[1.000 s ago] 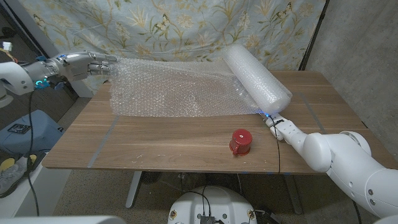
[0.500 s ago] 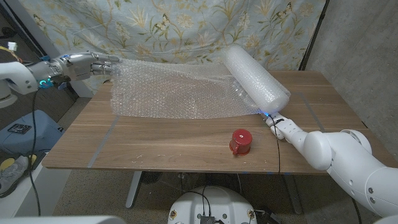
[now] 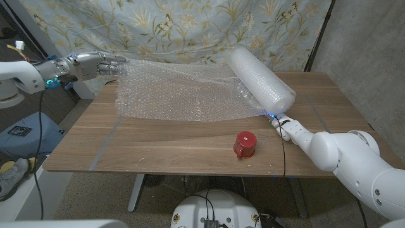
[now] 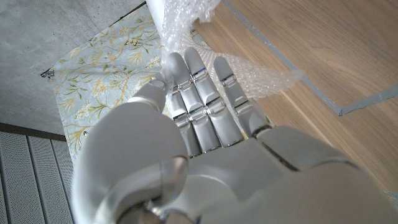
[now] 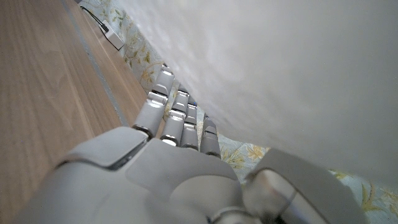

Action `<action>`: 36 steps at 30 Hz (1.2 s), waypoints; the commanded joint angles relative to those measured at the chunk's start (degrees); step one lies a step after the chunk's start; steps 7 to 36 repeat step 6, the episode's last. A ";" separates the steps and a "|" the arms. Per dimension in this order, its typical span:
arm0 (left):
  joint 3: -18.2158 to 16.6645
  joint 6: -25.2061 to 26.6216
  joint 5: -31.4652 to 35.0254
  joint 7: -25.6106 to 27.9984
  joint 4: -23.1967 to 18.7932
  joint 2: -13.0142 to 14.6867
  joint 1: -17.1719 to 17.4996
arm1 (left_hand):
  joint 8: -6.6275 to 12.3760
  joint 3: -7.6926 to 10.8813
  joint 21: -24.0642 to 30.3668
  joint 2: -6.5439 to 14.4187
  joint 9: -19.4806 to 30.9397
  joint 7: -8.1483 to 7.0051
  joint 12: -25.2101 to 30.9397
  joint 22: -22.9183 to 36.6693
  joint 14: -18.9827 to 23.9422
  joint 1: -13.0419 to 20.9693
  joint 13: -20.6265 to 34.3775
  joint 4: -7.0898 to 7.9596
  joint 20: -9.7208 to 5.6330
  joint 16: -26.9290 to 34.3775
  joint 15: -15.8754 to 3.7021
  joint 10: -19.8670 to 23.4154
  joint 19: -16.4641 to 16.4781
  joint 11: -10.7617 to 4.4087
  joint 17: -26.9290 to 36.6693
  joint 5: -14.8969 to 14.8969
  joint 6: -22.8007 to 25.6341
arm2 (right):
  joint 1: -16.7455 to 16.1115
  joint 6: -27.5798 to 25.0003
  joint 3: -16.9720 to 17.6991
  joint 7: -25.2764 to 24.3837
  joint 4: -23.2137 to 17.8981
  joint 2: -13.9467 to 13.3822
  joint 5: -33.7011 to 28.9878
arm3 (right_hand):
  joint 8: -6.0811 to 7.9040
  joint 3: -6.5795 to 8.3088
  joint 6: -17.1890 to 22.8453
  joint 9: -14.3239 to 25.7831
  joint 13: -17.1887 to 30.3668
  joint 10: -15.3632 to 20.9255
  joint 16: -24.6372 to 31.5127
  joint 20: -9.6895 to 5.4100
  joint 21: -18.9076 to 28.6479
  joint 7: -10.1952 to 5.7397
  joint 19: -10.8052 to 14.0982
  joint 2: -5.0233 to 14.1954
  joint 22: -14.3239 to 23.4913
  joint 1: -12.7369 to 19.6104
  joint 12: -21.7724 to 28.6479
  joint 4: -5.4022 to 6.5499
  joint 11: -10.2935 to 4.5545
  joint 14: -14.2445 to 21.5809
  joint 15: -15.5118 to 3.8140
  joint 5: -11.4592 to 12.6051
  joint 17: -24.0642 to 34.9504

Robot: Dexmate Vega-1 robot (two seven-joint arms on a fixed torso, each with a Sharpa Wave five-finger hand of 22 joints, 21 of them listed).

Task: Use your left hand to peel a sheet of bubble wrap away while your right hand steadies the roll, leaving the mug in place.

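Note:
The bubble wrap roll [image 3: 261, 78] lies slantwise on the table's back right. A loose sheet [image 3: 183, 92] runs from it leftward over the wood. My left hand [image 3: 95, 64] is raised past the table's back left corner and pinches the sheet's far corner; in the left wrist view its fingers [image 4: 198, 87] close on the wrap [image 4: 258, 78]. My right hand [image 3: 282, 125] touches the roll's near end. In the right wrist view its straight fingers [image 5: 177, 118] lie along the white roll [image 5: 280, 74]. The red mug [image 3: 244, 144] stands on the table's front, just left of the right hand.
The wooden table [image 3: 158, 145] has bare wood in front of the sheet and left of the mug. A flowered cloth [image 3: 190, 25] hangs behind the table. A grey wall [image 3: 367, 38] stands on the right. Cables and clutter lie on the floor at the left [image 3: 19, 133].
My left hand has shifted slightly right with the corner. The sheet's left edge has followed it. Roll, mug and right hand have stayed put.

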 commanded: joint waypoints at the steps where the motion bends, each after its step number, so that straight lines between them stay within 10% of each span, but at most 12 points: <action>1: 2.35 0.84 -0.77 2.50 -1.47 0.88 -1.42 | 0.02 0.18 0.32 0.23 0.44 1.11 -0.25 0.10 -0.42 0.14 0.10 0.40 0.18 -0.04 -0.64 0.81 -0.18 -0.65 0.11 0.43 0.91 | 0.34 -0.37 1.14 -0.89 0.19 -0.07 -1.25 | 0.33 -0.43 0.22 -0.03 0.10 0.37 0.46 0.04 -0.14 0.02 0.12 0.46 0.34 -0.08 -0.09 0.16 -0.08 -0.25 0.08 0.27 0.04; 36: 2.74 1.18 -0.87 3.56 -2.78 0.82 -1.16 | 0.01 0.17 0.43 0.25 0.50 1.22 -0.24 0.09 -0.40 0.12 0.14 0.41 0.16 0.00 -0.67 0.92 -0.19 -0.58 0.20 0.43 0.94 | 0.52 -0.36 1.60 -1.30 0.25 0.10 -1.91 | 0.33 -0.50 0.29 -0.03 0.14 0.36 0.47 0.09 -0.21 -0.01 0.19 0.47 0.35 -0.06 -0.16 0.15 -0.06 -0.34 0.07 0.32 0.01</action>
